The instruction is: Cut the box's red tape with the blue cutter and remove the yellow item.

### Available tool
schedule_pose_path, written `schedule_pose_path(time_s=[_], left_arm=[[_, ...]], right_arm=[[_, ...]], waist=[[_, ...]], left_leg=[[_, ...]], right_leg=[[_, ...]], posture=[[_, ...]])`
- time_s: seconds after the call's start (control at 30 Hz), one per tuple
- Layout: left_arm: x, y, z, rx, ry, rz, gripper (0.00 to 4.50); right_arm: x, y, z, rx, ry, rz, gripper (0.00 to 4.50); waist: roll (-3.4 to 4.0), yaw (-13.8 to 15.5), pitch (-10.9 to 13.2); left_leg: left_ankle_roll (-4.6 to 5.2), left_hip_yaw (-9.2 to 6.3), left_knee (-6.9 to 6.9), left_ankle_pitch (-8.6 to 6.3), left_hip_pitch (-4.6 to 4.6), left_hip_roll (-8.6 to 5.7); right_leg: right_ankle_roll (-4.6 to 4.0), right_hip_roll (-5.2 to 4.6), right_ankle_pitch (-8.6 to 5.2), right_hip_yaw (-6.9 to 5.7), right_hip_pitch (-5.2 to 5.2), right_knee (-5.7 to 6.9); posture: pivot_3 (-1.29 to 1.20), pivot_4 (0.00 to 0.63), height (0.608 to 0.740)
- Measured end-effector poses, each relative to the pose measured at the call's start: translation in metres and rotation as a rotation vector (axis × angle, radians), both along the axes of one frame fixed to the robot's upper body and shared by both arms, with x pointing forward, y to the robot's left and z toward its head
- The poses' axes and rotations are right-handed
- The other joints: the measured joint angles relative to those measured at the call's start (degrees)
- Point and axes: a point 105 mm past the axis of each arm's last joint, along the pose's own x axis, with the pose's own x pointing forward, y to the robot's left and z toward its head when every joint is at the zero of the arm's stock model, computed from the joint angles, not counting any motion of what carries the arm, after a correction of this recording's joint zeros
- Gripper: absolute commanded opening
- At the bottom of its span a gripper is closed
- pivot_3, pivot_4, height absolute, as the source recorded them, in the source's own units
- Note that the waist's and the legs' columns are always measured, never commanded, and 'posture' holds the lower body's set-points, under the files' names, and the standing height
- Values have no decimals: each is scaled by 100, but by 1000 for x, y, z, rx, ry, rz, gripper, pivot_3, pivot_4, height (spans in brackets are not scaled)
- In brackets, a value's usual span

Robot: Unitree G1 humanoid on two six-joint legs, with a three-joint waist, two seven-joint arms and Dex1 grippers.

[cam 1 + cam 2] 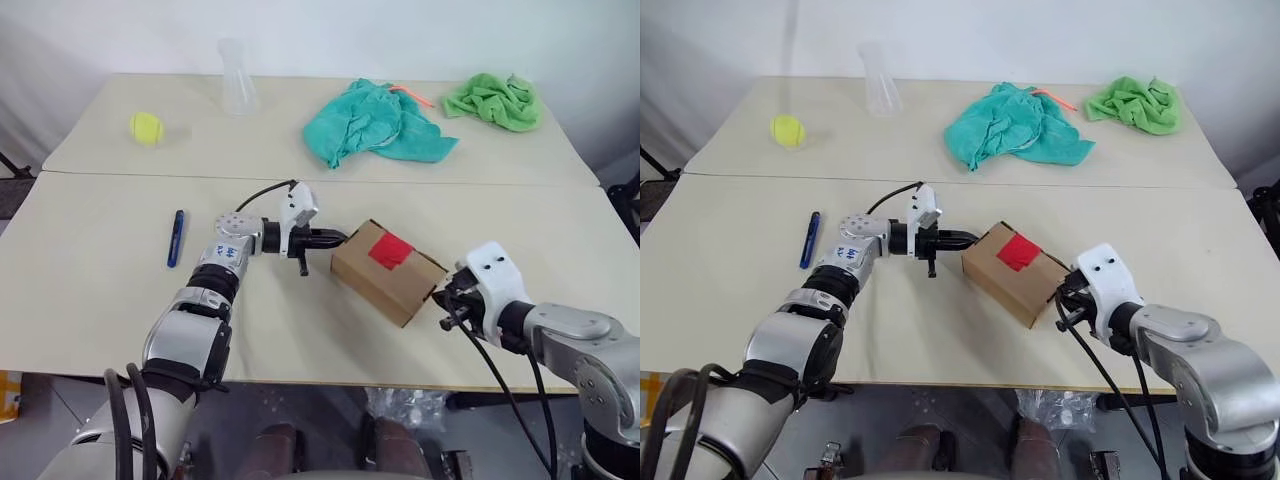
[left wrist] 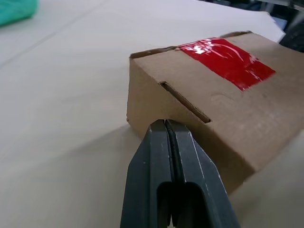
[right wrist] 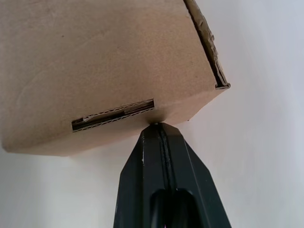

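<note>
The brown box (image 1: 388, 272) lies mid-table with the red tape (image 1: 390, 250) on its top face. My left gripper (image 1: 341, 238) is shut, its tips pressed against the box's left end, seen close in the left wrist view (image 2: 164, 124). Shut as well, my right gripper (image 1: 444, 296) has its tips at the box's right end, seen close in the right wrist view (image 3: 156, 126). The blue cutter (image 1: 176, 237) lies on the table left of my left arm, apart from both grippers. The yellow item is in view.
A yellow-green tennis ball (image 1: 146, 127) and a clear flask (image 1: 236, 78) stand at the back left. A teal cloth (image 1: 375, 124) and a green cloth (image 1: 496, 101) lie at the back, with a thin orange stick (image 1: 412, 95) between them. The table's front edge (image 1: 330, 380) is near.
</note>
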Motion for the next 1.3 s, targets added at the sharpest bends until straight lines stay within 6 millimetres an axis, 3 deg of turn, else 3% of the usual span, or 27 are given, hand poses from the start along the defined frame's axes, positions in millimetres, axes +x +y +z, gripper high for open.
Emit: schedule_pose_path(time_s=[0.37,0.53,0.57,0.67,0.8,0.93,1.03,1.07,1.2,1.3], left_arm=[[-3,-3,-8,34,1,-4,21],[5,6,-5,29,-15,66,21],[7,8,-3,28,-21,82,195],[20,23,6,14,-38,194,886],[37,45,32,-61,-81,352,2112],[41,63,51,-106,-143,445,3268],[43,92,57,-125,-165,581,4191],[42,104,55,-131,-166,638,4486],[39,137,49,-154,-160,882,4486],[34,162,58,-183,-161,1099,4486]], right_arm=[[-4,-12,-1,-31,11,-36,0],[-8,-38,4,-82,-3,-103,0],[-9,-43,5,-98,-7,-115,0],[-10,-63,4,-124,-7,-144,552],[-3,-70,17,-93,-58,-102,1909],[15,-69,51,-40,-204,-34,3253],[30,-60,77,16,-305,44,4313],[35,-55,84,30,-331,74,4500],[51,-22,90,101,-378,219,4500],[62,6,90,146,-405,337,4500]], waist=[[0,11,0],[0,-2,0],[0,-4,0],[-1,-4,1],[-2,-7,1],[-2,-35,1],[-1,-50,1],[-1,-59,1],[-4,-46,2],[-9,-11,5]], left_leg=[[0,-1,1,0,0,0],[1,1,0,-1,0,1],[1,2,0,-1,1,1],[1,4,1,-1,1,0],[1,5,3,-1,6,1],[-1,8,1,0,12,6],[-4,10,0,1,15,8],[-5,10,1,2,16,8],[-8,6,5,3,17,8],[-9,-2,9,3,14,2]], right_leg=[[0,0,0,1,1,0],[0,1,0,1,0,0],[0,1,0,1,0,0],[1,1,0,2,1,1],[2,1,1,3,6,2],[3,3,2,8,5,4],[3,4,1,9,6,5],[3,4,1,11,6,6],[3,3,1,11,8,10],[3,1,1,12,8,13]], posture=[[0,150,740],[0,150,740],[0,150,740],[0,150,740],[0,150,740],[0,150,740],[0,150,740],[0,150,740],[0,150,740],[0,150,740]])
